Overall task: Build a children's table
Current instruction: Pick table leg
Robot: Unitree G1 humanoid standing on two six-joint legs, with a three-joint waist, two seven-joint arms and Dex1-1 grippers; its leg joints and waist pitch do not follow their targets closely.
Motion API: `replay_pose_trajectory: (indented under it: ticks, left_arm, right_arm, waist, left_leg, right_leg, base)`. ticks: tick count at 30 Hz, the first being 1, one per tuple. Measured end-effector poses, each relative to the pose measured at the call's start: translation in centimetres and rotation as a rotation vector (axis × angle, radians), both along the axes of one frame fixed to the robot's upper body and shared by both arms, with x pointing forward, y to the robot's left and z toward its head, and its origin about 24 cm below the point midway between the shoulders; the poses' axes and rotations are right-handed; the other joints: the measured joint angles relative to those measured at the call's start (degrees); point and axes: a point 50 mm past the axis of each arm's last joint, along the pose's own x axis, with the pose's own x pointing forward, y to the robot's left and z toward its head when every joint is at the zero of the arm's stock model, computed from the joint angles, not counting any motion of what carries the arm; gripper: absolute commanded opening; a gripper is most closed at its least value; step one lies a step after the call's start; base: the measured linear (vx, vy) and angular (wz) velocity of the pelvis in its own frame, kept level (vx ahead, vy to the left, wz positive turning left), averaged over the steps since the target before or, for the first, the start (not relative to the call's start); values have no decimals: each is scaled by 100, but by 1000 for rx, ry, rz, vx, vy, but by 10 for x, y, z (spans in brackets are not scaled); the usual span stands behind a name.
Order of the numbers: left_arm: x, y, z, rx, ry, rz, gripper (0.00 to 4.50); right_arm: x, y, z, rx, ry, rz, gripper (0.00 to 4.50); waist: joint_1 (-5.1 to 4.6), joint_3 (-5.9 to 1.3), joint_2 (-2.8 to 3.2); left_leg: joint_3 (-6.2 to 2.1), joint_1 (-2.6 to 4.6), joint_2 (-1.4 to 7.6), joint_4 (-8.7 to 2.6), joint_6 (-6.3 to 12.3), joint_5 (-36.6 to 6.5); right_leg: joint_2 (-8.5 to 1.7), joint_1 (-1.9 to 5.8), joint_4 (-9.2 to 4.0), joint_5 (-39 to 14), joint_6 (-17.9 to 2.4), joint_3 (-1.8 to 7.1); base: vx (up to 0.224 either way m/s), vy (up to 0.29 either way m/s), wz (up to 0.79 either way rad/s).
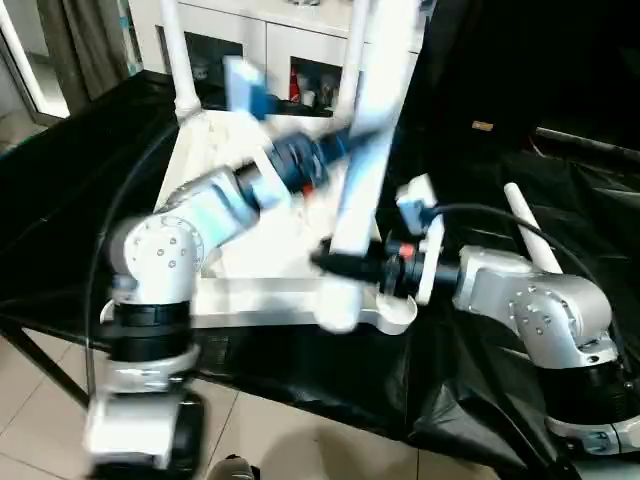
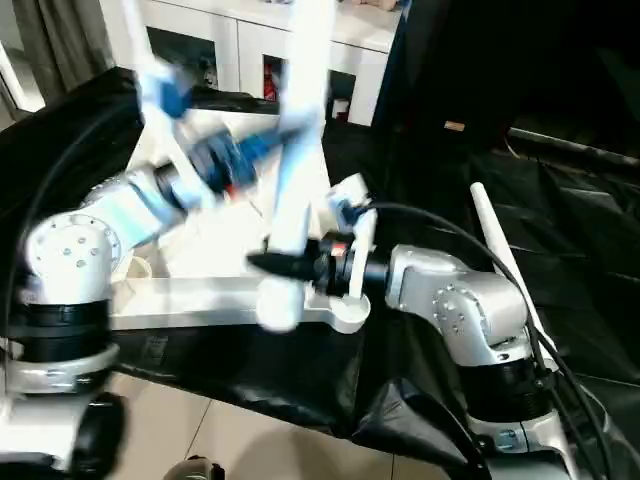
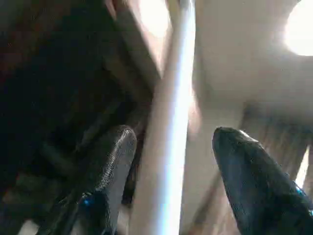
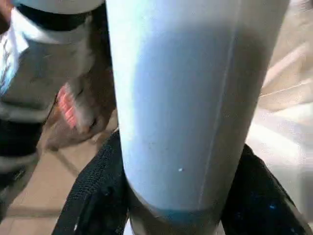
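At the near edge of the surface [image 1: 560,210], which is draped in black cloth, the white table top [image 1: 270,295] lies upside down with its near right corner socket [image 1: 395,315] at the edge. A white leg [image 1: 365,170] is held almost upright beside that socket. The right gripper [image 1: 335,262] is clamped on this leg low down, just above its free lower end; in the right wrist view its black fingers [image 4: 98,196] press against both sides of the tube [image 4: 190,98]. The left gripper [image 3: 171,186] is higher up on the same leg, with its fingers [image 3: 110,161] standing apart on either side of the tube [image 3: 171,122] and a gap showing toward one of them, so it does not clamp the leg. Another leg [image 1: 180,60] stands in the far left corner of the top, and a further one [image 1: 530,230] lies on the cloth toward the right edge, partly hidden behind the right forearm. Behind the far edge stands a white cabinet [image 1: 270,40] with glass fronts. No writing can be read. The left arm and its gripper are smeared by motion in the head views, and the top of the held leg is cut off.
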Motion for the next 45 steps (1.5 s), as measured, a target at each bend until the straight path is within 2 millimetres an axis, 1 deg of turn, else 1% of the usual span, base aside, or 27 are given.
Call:
replay_pose_trajectory:
  ticks: [1, 3, 4, 5, 6, 7, 8, 11, 13, 14, 15, 16, 19, 20, 21, 23, 24, 25, 26, 28, 32, 34, 37, 40, 41, 45]
  left_arm:
    - [2, 5, 0, -39, 14, 21, 301]
    - [4, 14, -2, 3, 4, 53, 301]
    - [4, 16, -5, 140, -38, 88, 301]
    - [3, 14, -13, 379, -88, 105, 301]
    - [2, 13, -24, 535, -110, 103, 301]
    - [1, 12, -37, 655, -125, 99, 301]
    - [0, 9, -54, 795, -141, 84, 301]
    - [-6, -1, -91, 1068, -225, -30, 301]
    - [-9, -4, -105, 1177, -288, -92, 301]
    - [-9, -2, -111, 1222, -309, -112, 301]
    - [-9, 0, -113, 1243, -313, -116, 301]
    - [-9, 0, -115, 1260, -321, -126, 273]
    - [-14, -3, -128, 1293, -344, -248, 260]
    - [-16, -4, -133, 1303, -341, -292, 245]
    - [-17, -4, -137, 1309, -336, -315, 229]
    - [-17, -2, -144, 1322, -316, -352, 211]
    - [-18, -1, -145, 1324, -310, -364, 211]
    - [-18, -1, -147, 1327, -305, -371, 200]
    - [-18, -1, -147, 1334, -305, -372, 179]
    - [-17, 0, -148, 1352, -301, -361, 172]
    - [-11, 5, -159, 1417, -247, -324, 139]
    - [-11, 6, -161, 1429, -243, -322, 130]
    - [-10, 4, -159, 1433, -253, -331, 99]
    - [-8, 5, -160, 1450, -250, -337, 80]
    - [-8, 6, -162, 1454, -242, -338, 55]
    - [-9, 7, -165, 1473, -246, -363, 38]
  right_arm:
    - [2, -2, 0, 4, -1, -29, 190]
    - [9, -9, -2, -20, -31, -153, 189]
    - [14, -13, -4, -56, -60, -220, 189]
    - [20, -22, -7, -115, -91, -310, 189]
    - [23, -30, -10, -158, -104, -367, 189]
    - [26, -35, -13, -191, -113, -410, 189]
    - [28, -40, -16, -227, -126, -451, 189]
    - [28, -44, -24, -282, -144, -480, 189]
    - [25, -47, -31, -328, -163, -472, 189]
    - [23, -48, -35, -346, -158, -471, 189]
    - [22, -48, -37, -355, -154, -471, 189]
    - [21, -48, -39, -360, -151, -474, 189]
    - [17, -50, -43, -359, -151, -474, 189]
    - [17, -50, -44, -358, -153, -472, 189]
    - [16, -50, -44, -357, -159, -473, 189]
    - [16, -50, -43, -356, -171, -474, 189]
    - [15, -49, -41, -355, -177, -473, 189]
    - [15, -49, -41, -354, -181, -472, 189]
    - [14, -49, -41, -353, -183, -471, 189]
    - [13, -50, -42, -355, -179, -471, 189]
    - [13, -49, -43, -357, -180, -467, 189]
    - [12, -48, -43, -358, -181, -459, 189]
    - [12, -46, -43, -358, -182, -451, 189]
    - [12, -46, -43, -362, -184, -446, 189]
    - [12, -46, -44, -365, -186, -446, 189]
    - [12, -46, -44, -369, -188, -444, 189]
  waist:
    - [-2, -1, 1]
    - [-7, 0, 1]
    - [-7, -1, 3]
    - [-7, -7, 13]
    - [-1, -10, 26]
    - [4, -9, 34]
    - [10, -7, 35]
    - [-11, 3, 52]
    - [-25, -3, 77]
    - [-32, -5, 93]
    - [-45, -3, 106]
    - [-63, -7, 116]
    - [-112, -13, 151]
    - [-143, -14, 162]
    - [-156, -14, 166]
    - [-173, -13, 177]
    - [-176, -14, 185]
    - [-177, -17, 192]
    - [-178, -17, 200]
    - [-182, -17, 209]
    - [-183, -12, 236]
    - [-182, -12, 239]
    - [-181, -12, 241]
    - [-181, -14, 247]
    - [-181, -14, 248]
    - [-181, -14, 249]
  left_leg:
    - [0, 1, 0, 0, 0, 0]
    - [-1, 0, 0, 0, -1, 0]
    - [-2, 1, 1, -1, -1, 0]
    - [-5, 2, 1, -3, 0, 0]
    - [-3, 2, -3, -4, 1, -1]
    - [-2, 1, -7, -6, 1, -1]
    - [-3, -3, -7, -6, 1, -1]
    - [-1, -5, -6, -7, 2, -2]
    - [-1, -4, -3, -8, 1, -1]
    - [-1, -2, -1, -10, 1, -1]
    - [-1, -3, -1, -9, 0, 0]
    - [-1, -2, -1, -9, -1, 0]
    - [1, 2, -2, -8, 0, 0]
    - [1, 2, -2, -8, 0, 0]
    - [1, 3, -2, -8, 0, 0]
    - [0, 3, -2, -8, 0, 0]
    - [0, 3, -2, -8, 0, 0]
    - [0, 3, -2, -7, 0, 0]
    - [0, 4, -2, -7, 0, 0]
    - [0, 4, -2, -8, 0, -1]
    - [0, 4, -2, -8, 0, -1]
    - [0, 4, -2, -8, 0, -1]
    - [0, 4, -2, -8, 0, -1]
    - [1, 4, -2, -8, 0, -1]
    - [1, 4, -2, -8, 0, -1]
    - [0, 4, -2, -8, 0, -1]
  right_leg:
    - [0, 0, 0, 0, 0, 0]
    - [1, -3, 0, 0, 1, 0]
    - [1, -1, -1, -2, 4, -1]
    - [2, 0, -7, -17, 29, -1]
    - [0, 2, -11, -23, 43, 2]
    - [-3, 4, -14, -23, 52, 4]
    - [-3, 3, -16, -23, 54, 3]
    - [-3, -2, -17, -16, 45, 4]
    - [0, -2, -14, -5, 28, 3]
    - [1, -4, -9, -4, 25, 2]
    - [2, -10, -3, -2, 22, 4]
    - [2, -10, -1, -2, 21, 5]
    - [1, -8, -1, -1, 18, 8]
    - [1, -9, -1, 1, 14, 8]
    - [1, -8, 0, 2, 13, 7]
    - [1, -9, 1, 5, 8, 7]
    - [1, -9, 1, 7, 6, 7]
    - [1, -9, 1, 7, 5, 7]
    - [1, -8, 1, 7, 5, 7]
    - [1, -8, 1, 7, 5, 7]
    - [1, -9, 1, 10, 1, 7]
    - [1, -8, 1, 10, 1, 7]
    - [1, -8, 0, 10, 0, 8]
    - [1, -8, 0, 10, 0, 8]
    - [1, -8, 0, 10, 0, 8]
    - [1, -8, 0, 11, -2, 7]
  base:
    - [0, 0, 0]
    - [0, 0, 0]
    - [0, 0, 0]
    - [0, 0, 0]
    - [0, 0, 0]
    - [0, 0, 0]
    - [0, 0, 0]
    - [0, 0, 0]
    - [0, 0, 0]
    - [0, 0, 0]
    - [0, 0, 0]
    - [0, 0, 0]
    - [0, 0, 0]
    - [0, 0, 0]
    - [0, 0, 0]
    - [0, 0, 0]
    - [0, 0, 0]
    - [0, 0, 0]
    - [0, 0, 0]
    - [0, 0, 0]
    - [0, 0, 0]
    - [0, 0, 0]
    - [0, 0, 0]
    - [0, 0, 0]
    - [0, 0, 0]
    - [0, 0, 0]
